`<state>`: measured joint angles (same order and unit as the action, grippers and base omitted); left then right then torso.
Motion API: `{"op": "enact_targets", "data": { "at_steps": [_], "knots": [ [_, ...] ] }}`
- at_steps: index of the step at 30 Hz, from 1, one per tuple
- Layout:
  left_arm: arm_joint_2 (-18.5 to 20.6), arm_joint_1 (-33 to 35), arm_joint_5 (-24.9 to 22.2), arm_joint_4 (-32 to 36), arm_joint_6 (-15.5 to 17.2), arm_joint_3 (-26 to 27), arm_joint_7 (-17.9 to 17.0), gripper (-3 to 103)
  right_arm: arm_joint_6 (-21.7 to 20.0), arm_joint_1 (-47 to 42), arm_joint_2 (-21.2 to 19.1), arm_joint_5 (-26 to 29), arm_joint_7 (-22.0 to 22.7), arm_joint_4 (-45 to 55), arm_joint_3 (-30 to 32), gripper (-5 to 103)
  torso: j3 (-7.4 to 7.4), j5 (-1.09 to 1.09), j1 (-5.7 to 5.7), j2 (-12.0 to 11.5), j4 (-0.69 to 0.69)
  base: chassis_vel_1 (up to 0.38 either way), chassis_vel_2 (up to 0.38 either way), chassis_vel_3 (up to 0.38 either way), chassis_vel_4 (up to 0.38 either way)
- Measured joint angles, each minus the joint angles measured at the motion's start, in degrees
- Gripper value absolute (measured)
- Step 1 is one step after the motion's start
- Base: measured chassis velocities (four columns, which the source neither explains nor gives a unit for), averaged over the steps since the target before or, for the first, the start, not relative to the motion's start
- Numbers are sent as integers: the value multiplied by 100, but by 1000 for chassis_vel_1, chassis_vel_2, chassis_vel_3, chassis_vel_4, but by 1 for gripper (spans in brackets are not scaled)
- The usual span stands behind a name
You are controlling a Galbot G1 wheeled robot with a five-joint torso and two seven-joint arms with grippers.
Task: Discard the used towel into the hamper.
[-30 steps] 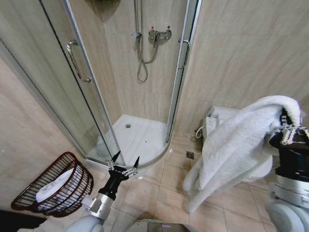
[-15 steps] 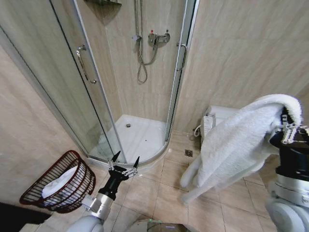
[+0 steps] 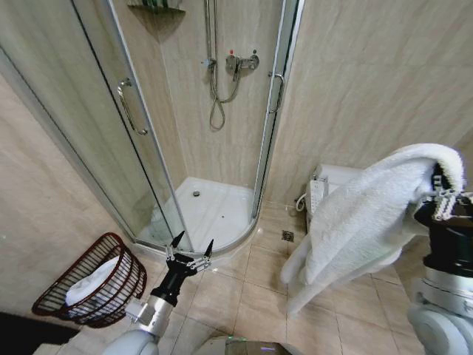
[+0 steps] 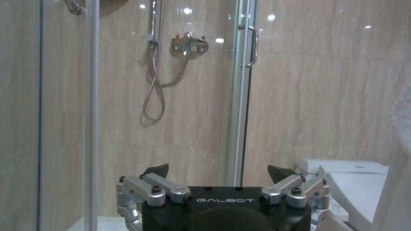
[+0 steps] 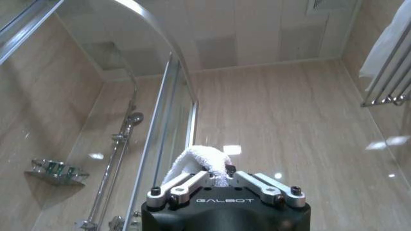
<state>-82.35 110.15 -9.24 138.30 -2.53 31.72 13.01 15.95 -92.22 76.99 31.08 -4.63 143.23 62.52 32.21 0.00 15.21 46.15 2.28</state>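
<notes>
Beige tile covers the bathroom floor [image 3: 259,296] and walls, with a glass shower stall [image 3: 207,148] in the corner and a toilet [image 3: 336,181] against the right wall. By my reading the task is about half done: the towel [image 3: 355,222] is lifted but not yet dropped. It hangs high at the robot's right, draped from the right gripper [image 5: 218,179], whose fingers are pinched closed on a fold of white cloth. The hamper [image 3: 89,285] sits on the floor at the left, against the wall beside the shower door, tilted, with white cloth already inside, well apart from the towel. The left gripper [image 3: 190,255] hovers well above the floor, pointing forward toward the shower, fingers spread wide, holding nothing.
</notes>
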Motion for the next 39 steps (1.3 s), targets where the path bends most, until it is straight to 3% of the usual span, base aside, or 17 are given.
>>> {"op": "enact_targets", "data": {
  "at_steps": [39],
  "knots": [
    [0, 0, 0, 0, 0, 0, 0, 100, 109, 12, -1, 3, -137, 1, 4, 3, 586, 0, 447, 1036, 0, 0, 0, 0, 0]
  ]
}}
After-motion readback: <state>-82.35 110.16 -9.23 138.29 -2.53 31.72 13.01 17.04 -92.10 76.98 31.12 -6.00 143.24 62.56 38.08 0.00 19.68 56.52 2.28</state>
